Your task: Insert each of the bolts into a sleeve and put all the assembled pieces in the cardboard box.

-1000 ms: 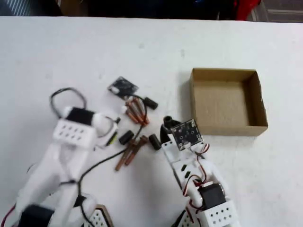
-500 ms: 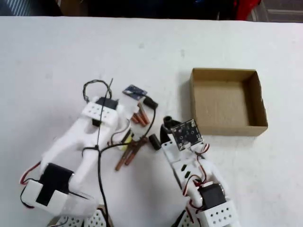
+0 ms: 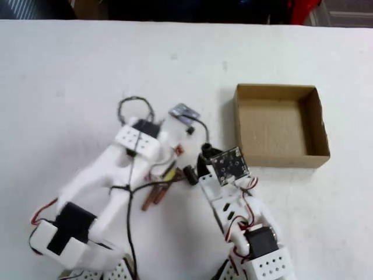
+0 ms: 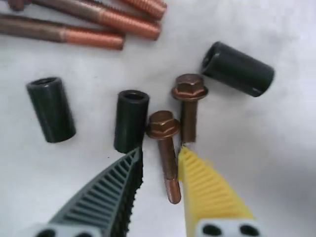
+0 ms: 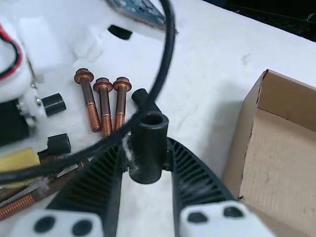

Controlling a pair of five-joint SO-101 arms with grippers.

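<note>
My left gripper (image 4: pixel 159 152) is open low over the table, its grey and yellow fingers on either side of a short copper bolt (image 4: pixel 167 153). A second short bolt (image 4: pixel 189 106) lies just beyond the yellow finger. Three black sleeves (image 4: pixel 131 120) (image 4: pixel 51 109) (image 4: pixel 238 75) lie around them, and several longer bolts (image 4: pixel 98 19) lie farther off. My right gripper (image 5: pixel 147 148) is shut on an upright black sleeve (image 5: pixel 148 145), beside the cardboard box (image 5: pixel 276 158). In the high view the box (image 3: pixel 280 125) stands right of both arms, with the right gripper (image 3: pixel 205 158) near its lower left corner.
Three bolts (image 5: pixel 103 103) lie side by side ahead of the held sleeve, and a lying sleeve (image 5: pixel 143 98) is just behind it. The left arm's black cable (image 5: pixel 165 74) crosses in front of them. A loose sleeve (image 3: pixel 189 175) and bolts (image 3: pixel 154 195) lie between the arms.
The left arm has swung to the right and outward, coming down over the pile of bolts and sleeves. The right arm has kept still with its sleeve.
</note>
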